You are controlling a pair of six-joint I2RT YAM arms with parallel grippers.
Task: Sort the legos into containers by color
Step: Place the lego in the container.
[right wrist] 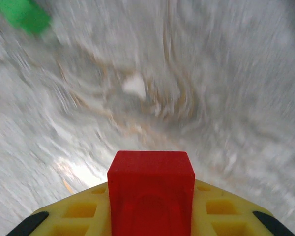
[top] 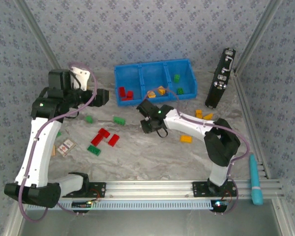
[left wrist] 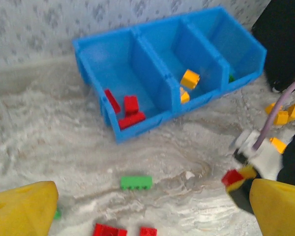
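Note:
My right gripper (top: 148,119) hangs over the table in front of the blue bin (top: 117,83), shut on a red lego (right wrist: 151,177) that sticks out between its yellow fingers (right wrist: 78,216). The left wrist view shows that same red lego (left wrist: 232,177) in its jaws. My left gripper (top: 105,97) hovers just left of the bin, open and holding nothing, its yellow fingers (left wrist: 19,211) wide apart. In the bin, red legos (top: 125,93) lie in the left compartment, orange ones (top: 157,92) in the middle, green ones (top: 177,78) on the right. Loose green (top: 119,120), red (top: 100,136) and orange (top: 186,138) legos lie on the table.
A black upright case (top: 221,78) stands right of the bin. A small printed packet (top: 65,147) lies by the left arm, and a teal tool (top: 256,179) rests at the right rail. More orange legos (top: 203,115) sit beside the right arm's elbow.

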